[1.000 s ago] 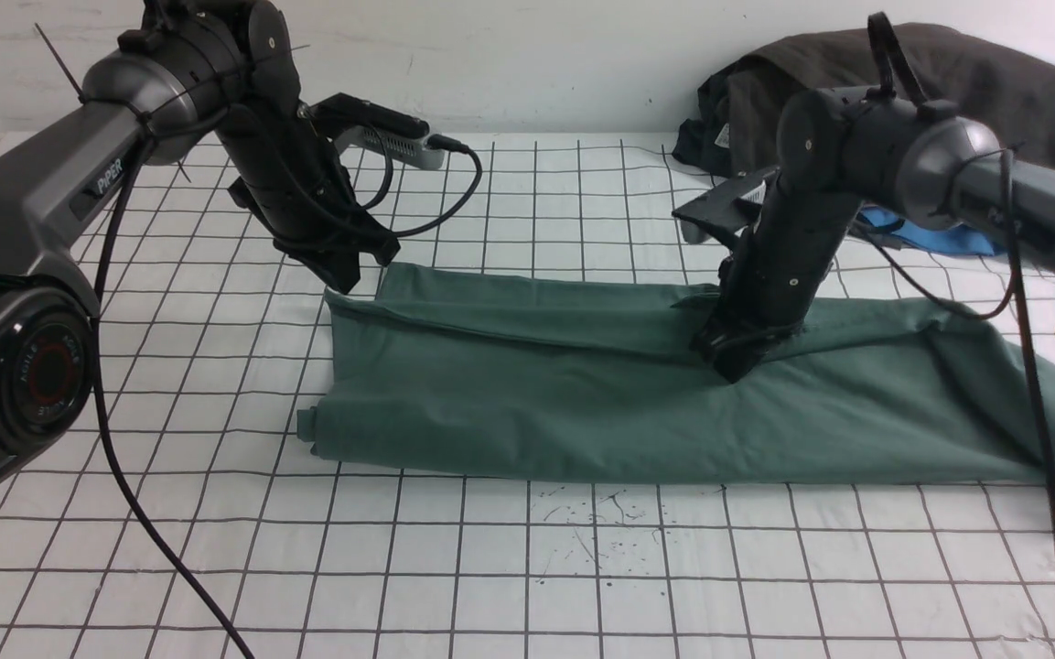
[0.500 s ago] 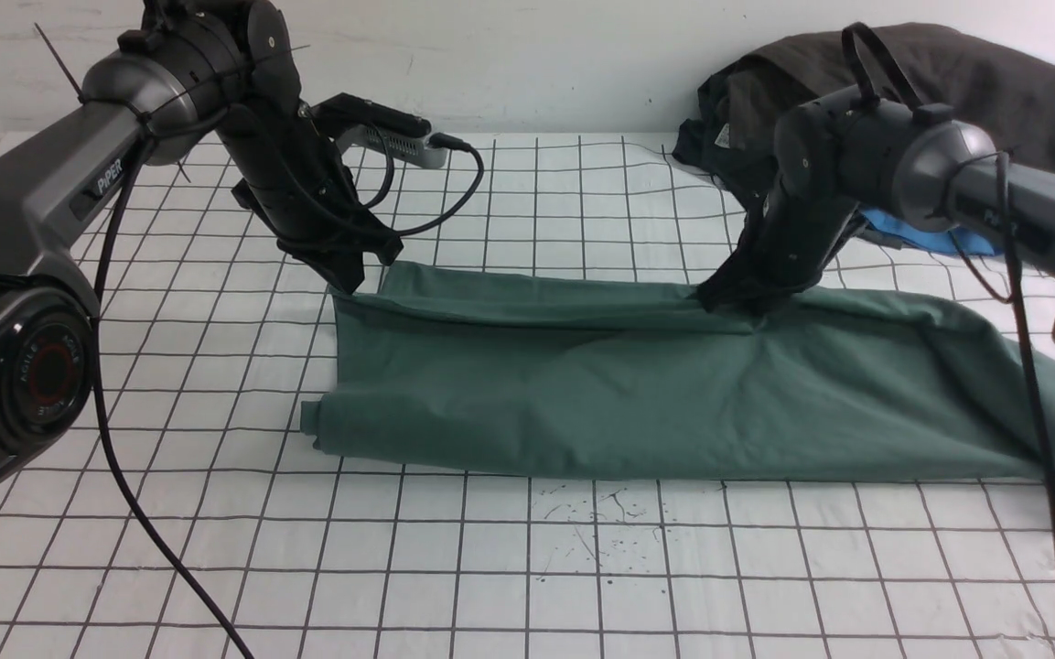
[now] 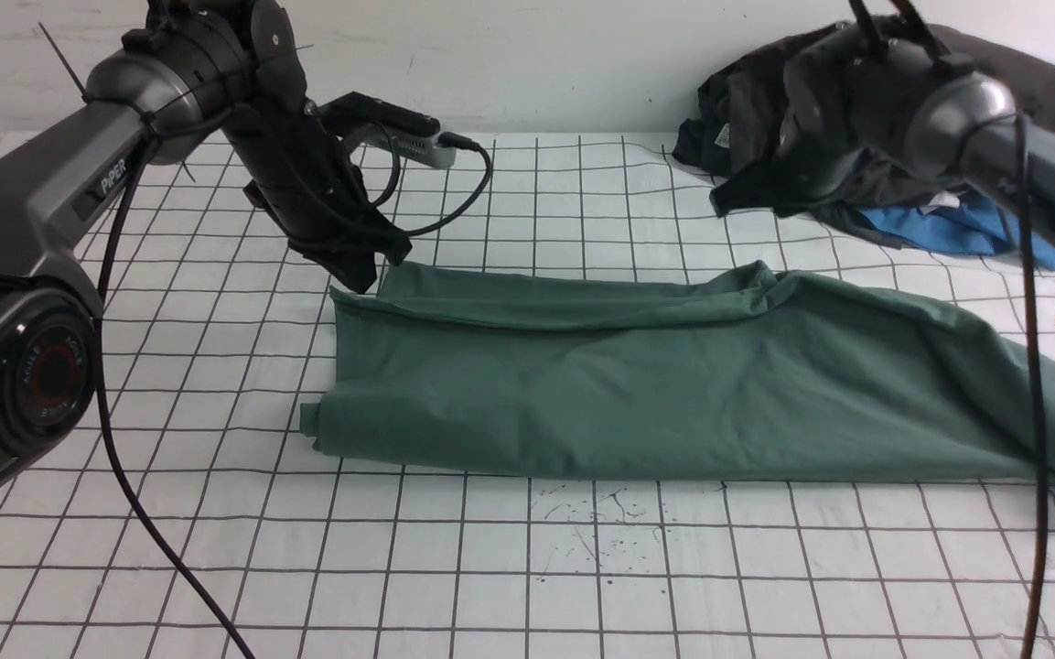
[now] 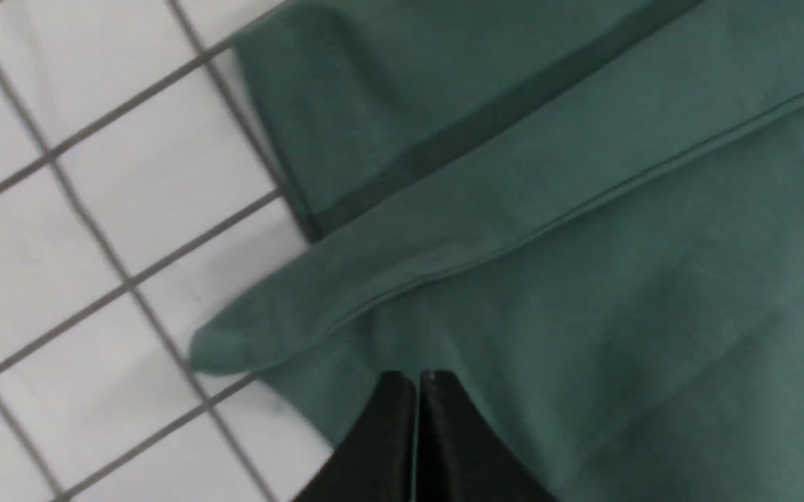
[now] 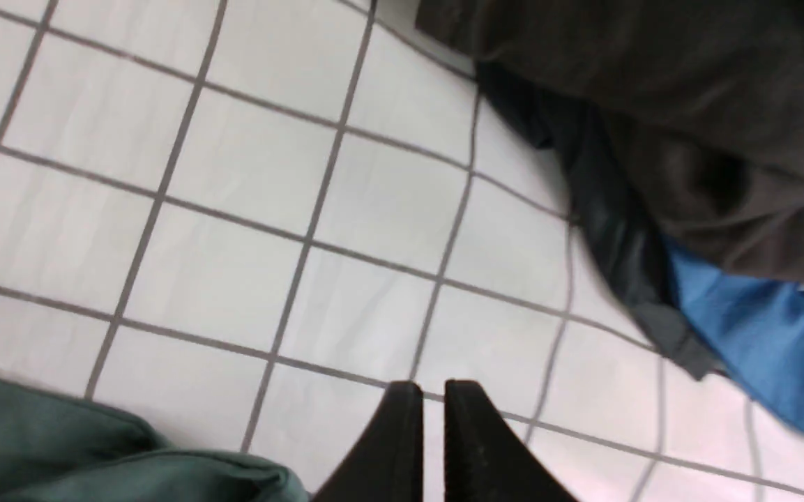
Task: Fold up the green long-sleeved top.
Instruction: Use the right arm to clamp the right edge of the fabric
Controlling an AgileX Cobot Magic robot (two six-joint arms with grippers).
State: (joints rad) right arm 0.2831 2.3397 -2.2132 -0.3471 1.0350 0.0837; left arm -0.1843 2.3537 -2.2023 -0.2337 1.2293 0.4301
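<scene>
White gridded tablecloth (image 3: 527, 586); soft green long-sleeved top (image 3: 637, 394) folded oblong; left claw (image 4: 417, 380) pinched closed, right claw (image 5: 433, 387) narrow, empty.

The left arm (image 3: 33, 201) reaches forward on the left, wrist bent steeply down. The left gripper (image 3: 360, 276) points downward, jaws pressed together. The right arm (image 3: 994, 146) is raised at far right. The right gripper (image 3: 718, 203) points left, jaws nearly together, empty.
</scene>
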